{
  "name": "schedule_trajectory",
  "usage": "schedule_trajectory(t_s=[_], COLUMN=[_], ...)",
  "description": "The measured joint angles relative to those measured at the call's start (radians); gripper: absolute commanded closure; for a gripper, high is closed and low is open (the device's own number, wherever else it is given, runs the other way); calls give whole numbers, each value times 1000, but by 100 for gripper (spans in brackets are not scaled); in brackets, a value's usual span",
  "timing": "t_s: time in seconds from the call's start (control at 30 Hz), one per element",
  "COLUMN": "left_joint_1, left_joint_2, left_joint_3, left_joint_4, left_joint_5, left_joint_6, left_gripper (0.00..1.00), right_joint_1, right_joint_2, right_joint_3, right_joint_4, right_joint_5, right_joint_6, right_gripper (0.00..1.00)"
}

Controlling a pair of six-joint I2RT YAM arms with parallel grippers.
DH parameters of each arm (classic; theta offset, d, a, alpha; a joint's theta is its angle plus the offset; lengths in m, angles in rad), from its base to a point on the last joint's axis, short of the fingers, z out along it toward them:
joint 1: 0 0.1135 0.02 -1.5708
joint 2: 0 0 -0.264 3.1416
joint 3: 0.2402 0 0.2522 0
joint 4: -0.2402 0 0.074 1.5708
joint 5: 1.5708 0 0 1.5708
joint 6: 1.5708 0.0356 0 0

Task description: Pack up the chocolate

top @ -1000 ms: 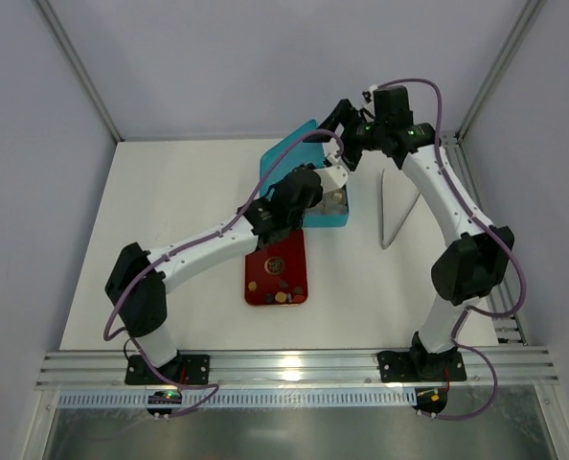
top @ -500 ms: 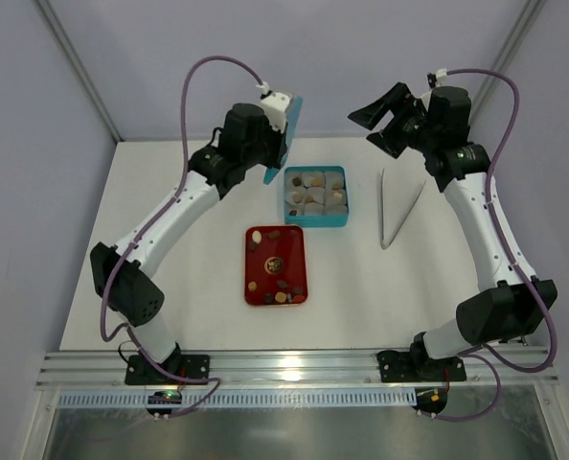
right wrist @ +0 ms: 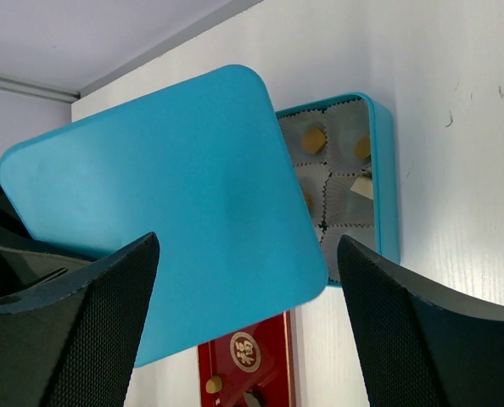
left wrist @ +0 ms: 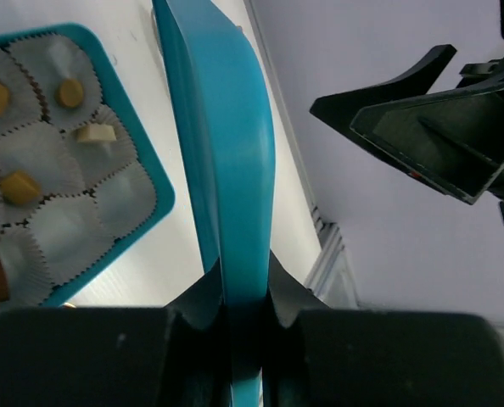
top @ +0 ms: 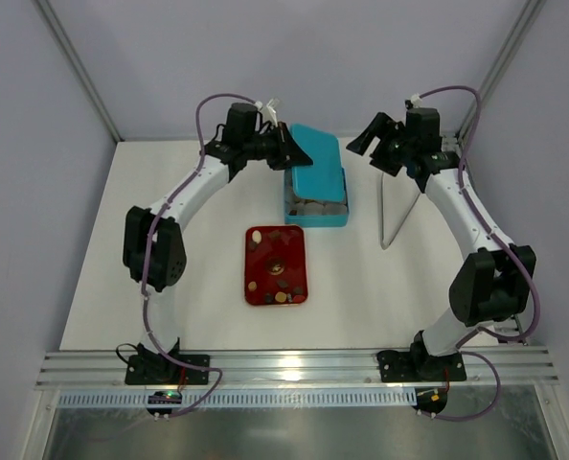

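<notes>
From above, the lid (top: 315, 163) held by the left pincer (top: 289, 149) covers the far part of the box (top: 315, 225), so what lies under it cannot be seen. The chocolate (top: 256, 235) on the red tray (top: 296, 249), below that pincer in the picture, is too small to tell shapes. In the left wrist view the box runs off the left edge. Between the fingers of the right pincer (right wrist: 245, 242), the lid hides the box's left part and the bottom edge cuts the red tray

The table (top: 170, 259) is brightly, evenly lit; glare is caught on the rail (top: 284, 364) at 6 o'clock; the lid (left wrist: 235, 170) is perhaps softened.
</notes>
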Motion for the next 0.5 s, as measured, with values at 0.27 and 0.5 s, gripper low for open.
schedule_trajectory(t_s=[0.27,0.5], left_joint_1=[36,55], left_joint_2=[101,200], left_joint_3=[-12,-23], left_joint_4=[235,401], left_joint_5=[126,170], left_joint_6=[-246,-378], left_gripper=[100,100], right_joint_1=[-1,-1], right_joint_2=[99,161], right_joint_3=[-17,-52], right_joint_4=[68,123], right_joint_5=[0,-10], right_joint_6=[-26,-26], right_gripper=[14,15])
